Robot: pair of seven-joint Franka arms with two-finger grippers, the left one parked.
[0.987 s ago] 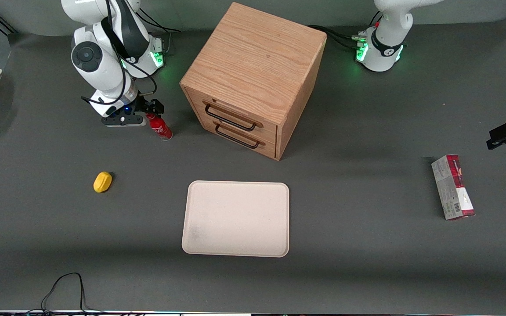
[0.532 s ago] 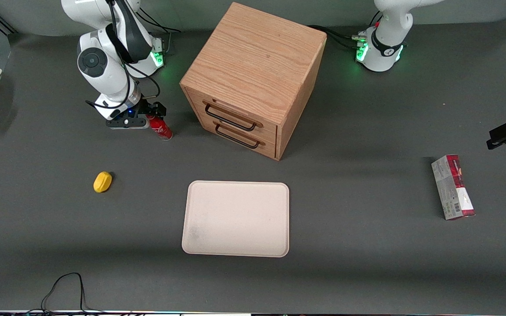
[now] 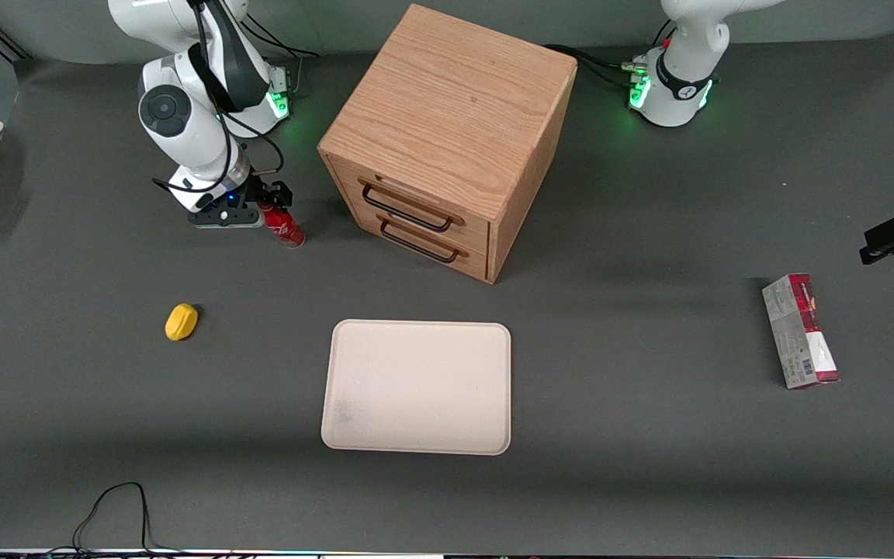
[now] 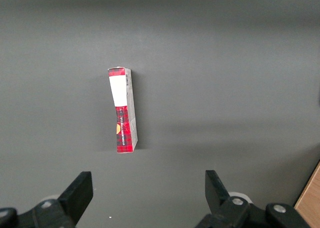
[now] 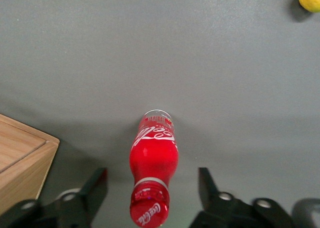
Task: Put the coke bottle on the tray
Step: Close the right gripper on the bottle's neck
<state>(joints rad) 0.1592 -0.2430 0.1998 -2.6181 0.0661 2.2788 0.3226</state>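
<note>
Upright, the coke bottle (image 5: 153, 160) stands between the open gripper (image 5: 152, 185) fingers.

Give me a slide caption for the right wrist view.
Open gripper straddling the upright coke bottle on the grey table.

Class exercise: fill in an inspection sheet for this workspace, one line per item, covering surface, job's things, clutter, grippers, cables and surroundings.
Surface: dark grey table, matte.
Job's things: coke bottle stands upright on the table beside the wooden cabinet; tray lies nearer the front camera, nothing on it.
Clutter: yellow object; red-and-grey carton toward the parked arm's end.
Grippers: pincer open, fingers either side of the bottle's neck, not touching.
Cables: black cable at the table's near edge.
Surroundings: beige object off the table at the front view's left edge.
</note>
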